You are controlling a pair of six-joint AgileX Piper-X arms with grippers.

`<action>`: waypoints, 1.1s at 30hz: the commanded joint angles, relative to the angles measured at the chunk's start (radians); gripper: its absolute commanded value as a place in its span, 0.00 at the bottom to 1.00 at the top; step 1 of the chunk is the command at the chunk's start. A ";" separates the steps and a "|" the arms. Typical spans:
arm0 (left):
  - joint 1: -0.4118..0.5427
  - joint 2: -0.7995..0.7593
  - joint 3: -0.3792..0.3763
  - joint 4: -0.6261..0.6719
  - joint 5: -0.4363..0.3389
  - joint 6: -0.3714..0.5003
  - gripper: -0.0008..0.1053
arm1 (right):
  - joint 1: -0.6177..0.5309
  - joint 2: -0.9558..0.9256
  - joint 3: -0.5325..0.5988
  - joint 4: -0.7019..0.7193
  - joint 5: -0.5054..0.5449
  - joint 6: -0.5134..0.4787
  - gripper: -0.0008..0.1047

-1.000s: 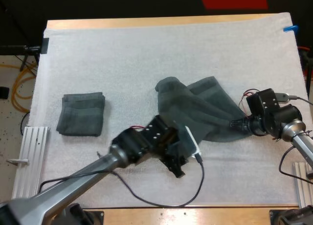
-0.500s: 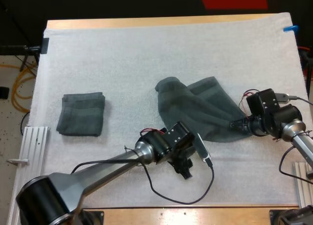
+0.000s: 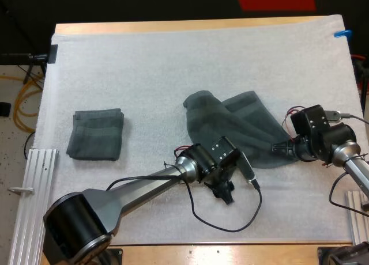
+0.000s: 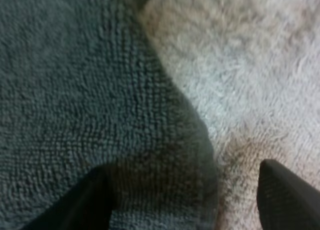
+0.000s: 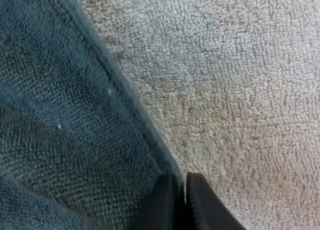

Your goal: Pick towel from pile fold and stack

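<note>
Right claw (image 5: pixel 183 182) clamps the hem of this limp dark grey-green crumpled towel (image 3: pixel 230 129); left claw (image 4: pixel 184 170), spread apart, straddles its near edge. I'd grab there.

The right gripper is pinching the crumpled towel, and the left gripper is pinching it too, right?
No. The right gripper does pinch the crumpled towel, but the left gripper is open. The left wrist view shows its fingers standing apart at the towel's edge, gripping nothing.
</note>
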 commanded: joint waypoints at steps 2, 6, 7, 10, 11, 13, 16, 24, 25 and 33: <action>-0.002 0.012 -0.006 0.029 -0.016 -0.005 0.57 | -0.003 -0.009 0.000 0.010 0.000 -0.011 0.01; -0.002 0.027 -0.006 0.051 -0.016 -0.005 0.57 | -0.003 -0.009 0.000 0.010 0.000 -0.011 0.01; -0.002 0.031 -0.006 0.056 -0.016 -0.005 0.57 | -0.003 -0.009 0.000 0.010 0.000 -0.011 0.01; -0.002 0.040 -0.006 0.076 -0.016 -0.005 0.54 | -0.003 -0.009 0.000 0.010 0.000 -0.011 0.01; -0.002 0.043 -0.006 0.080 -0.016 -0.005 0.51 | -0.003 -0.009 0.000 0.010 0.000 -0.011 0.01; -0.002 0.043 -0.006 0.084 -0.016 -0.005 0.42 | -0.003 -0.009 0.000 0.010 0.000 -0.011 0.01; -0.002 0.043 -0.006 0.085 -0.016 -0.005 0.29 | -0.003 -0.009 0.000 0.010 0.000 -0.011 0.01; -0.002 0.043 -0.006 0.092 -0.016 -0.003 0.01 | -0.003 -0.009 0.000 0.010 0.000 -0.013 0.01; -0.002 0.043 -0.006 0.094 -0.016 -0.003 0.01 | -0.003 -0.009 0.000 0.010 0.000 -0.017 0.01; -0.002 0.010 -0.092 0.152 -0.016 -0.003 0.01 | -0.003 -0.011 0.000 0.010 0.000 -0.037 0.01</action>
